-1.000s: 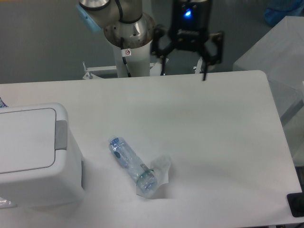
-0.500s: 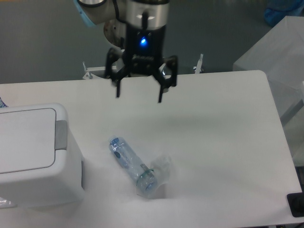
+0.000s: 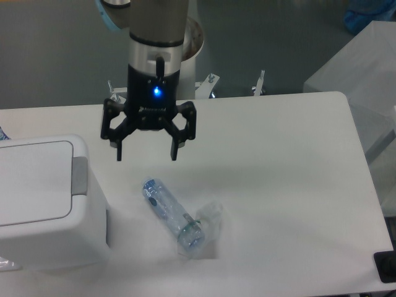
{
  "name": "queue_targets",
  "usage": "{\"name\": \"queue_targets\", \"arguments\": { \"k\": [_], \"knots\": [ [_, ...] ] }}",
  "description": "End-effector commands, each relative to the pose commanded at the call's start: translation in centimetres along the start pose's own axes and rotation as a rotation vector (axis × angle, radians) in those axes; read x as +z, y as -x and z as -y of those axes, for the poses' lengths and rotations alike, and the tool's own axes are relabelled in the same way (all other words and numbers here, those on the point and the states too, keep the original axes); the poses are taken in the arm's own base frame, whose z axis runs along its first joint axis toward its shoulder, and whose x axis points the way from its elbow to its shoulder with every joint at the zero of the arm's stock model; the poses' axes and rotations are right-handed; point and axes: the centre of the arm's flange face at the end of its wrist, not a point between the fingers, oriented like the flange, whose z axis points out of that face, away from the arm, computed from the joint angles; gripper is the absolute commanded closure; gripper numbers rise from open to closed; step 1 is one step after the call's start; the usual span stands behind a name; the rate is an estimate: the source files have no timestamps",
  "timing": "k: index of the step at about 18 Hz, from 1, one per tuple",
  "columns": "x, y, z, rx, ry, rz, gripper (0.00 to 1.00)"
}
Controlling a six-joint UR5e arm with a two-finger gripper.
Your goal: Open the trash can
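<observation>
Table (image 3: 284,185): white top with rounded corners; fills most of the view; carries the bin and the bottle.
Trash can (image 3: 43,204): large white boxy bin at the left edge of the table, partly cut off by the frame; flat rectangular lid (image 3: 31,182) lies closed and level; grey push tab (image 3: 80,175) sits on the lid's right edge, facing the middle of the table.
Arm (image 3: 158,31): comes down from the top of the view, metallic wrist above a black gripper body with a blue light lit.
Gripper (image 3: 146,154): points downward over the table, right of the bin and above the bottle; jaws spread wide, nothing between them; left fingertip (image 3: 119,156) lies near the push tab but apart from it; the tips are well above the tabletop.
Bottle (image 3: 176,216): crushed clear plastic, lying on its side on the table, slanting from upper left to lower right; well apart from the bin; loose clear wrap at its lower end.
</observation>
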Motion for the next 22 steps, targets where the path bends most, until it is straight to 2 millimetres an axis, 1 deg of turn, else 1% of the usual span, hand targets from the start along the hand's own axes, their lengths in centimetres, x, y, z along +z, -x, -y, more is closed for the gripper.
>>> {"name": "queue_targets", "arguments": {
  "k": [3, 7, 11, 16, 18, 22],
  "knots": [
    [1.0, -0.1, 0.0, -0.017, 0.017, -0.016, 0.0],
    [2.5, -1.3, -0.7, -0.001, 0.046, -0.024, 0.0],
    [3.1, -1.4, -0.8, 0.0, 0.056, -0.025, 0.0],
    [3.3, -1.4, -0.7, 0.002, 0.052, -0.025, 0.0],
    [4.0, -1.7, -0.9, 0.007, 0.064, -0.026, 0.0],
    [4.2, -1.7, -1.0, 0.008, 0.064, -0.027, 0.0]
  ]
}}
